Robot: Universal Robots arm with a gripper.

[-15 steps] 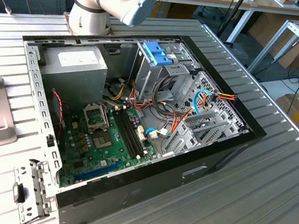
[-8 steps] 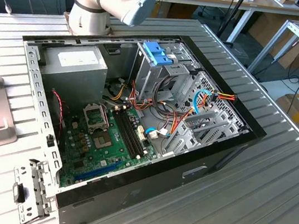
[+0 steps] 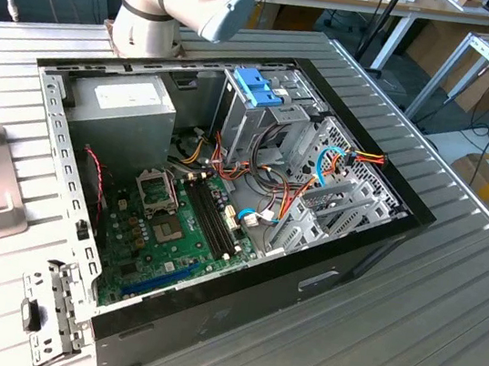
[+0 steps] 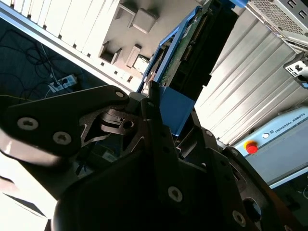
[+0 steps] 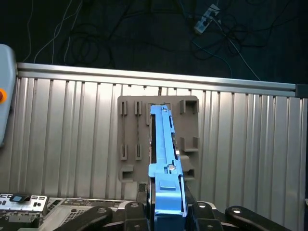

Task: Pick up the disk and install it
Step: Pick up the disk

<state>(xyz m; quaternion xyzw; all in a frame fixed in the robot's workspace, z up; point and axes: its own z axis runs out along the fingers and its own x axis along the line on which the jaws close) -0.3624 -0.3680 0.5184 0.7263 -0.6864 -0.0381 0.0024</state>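
While the gripper [image 5: 166, 212] was clamped on the blue tab end of the disk [image 5: 162, 144], the disk stood edge-on, its long axis running straight out from the fingers over the grey holder [image 5: 129, 139] on the ribbed table [image 5: 250, 144], well apart from the open computer case [image 3: 322, 282].

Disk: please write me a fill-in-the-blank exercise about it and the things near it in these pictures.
1. The disk is framed in ___ plastic.
2. The end effector is ___ on the disk.
3. In the first wrist view, a ___ holder lies on the table beyond the disk.
4. In the exterior view, the case lies ___, its inside showing.

Missing words: blue; shut; grey; open.
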